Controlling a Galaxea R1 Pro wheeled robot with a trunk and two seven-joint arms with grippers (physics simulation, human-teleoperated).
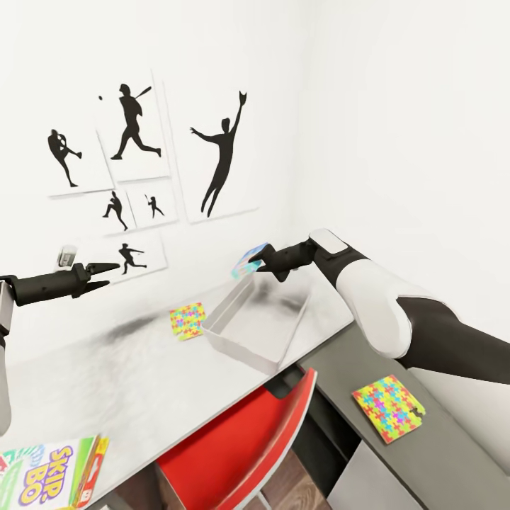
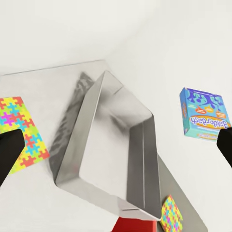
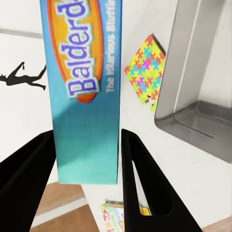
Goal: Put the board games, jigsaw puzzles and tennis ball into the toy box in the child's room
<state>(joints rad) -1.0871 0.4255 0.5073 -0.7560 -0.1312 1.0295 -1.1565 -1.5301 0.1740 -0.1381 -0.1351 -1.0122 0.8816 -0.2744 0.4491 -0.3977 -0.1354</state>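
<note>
Two arms reach over the long pale grey desk top [image 1: 142, 368] in the head view. The right gripper [image 1: 259, 267] hangs above the far rim of the light grey open-topped rectangular toy box [image 1: 234, 340], clamped on a blue flat board game box [image 1: 248, 261]. From the head camera that box is a small tilted sliver; the right wrist view shows its face close up [image 3: 87, 92], with an orange oval and the word "Balderdash", and a black finger [image 3: 145, 183] on each side of it. The left wrist view catches the same box [image 2: 204, 114] from the other side, in the air past the bin, its lettering upside down.

The left gripper [image 1: 101, 277] hovers at the left, well apart from the bin, its two black fingers spread and holding nothing.

One thin multicoloured jigsaw puzzle rectangle [image 1: 188, 321] lies flat on the pale top just left of the toy box [image 2: 140, 159]; the right wrist view shows it [image 3: 145, 72] next to the bin wall [image 3: 186, 63]. A second puzzle of the same pattern [image 1: 389, 407] lies on the lower dark grey desk section [image 1: 439, 460] at the right.

A yellow-green-red "Skip-Bo" game box [image 1: 49, 474] lies at the near left edge of the pale top. A red chair [image 1: 241, 439] stands below the desk, and black sports silhouettes [image 1: 134, 120] hang on the far wall
</note>
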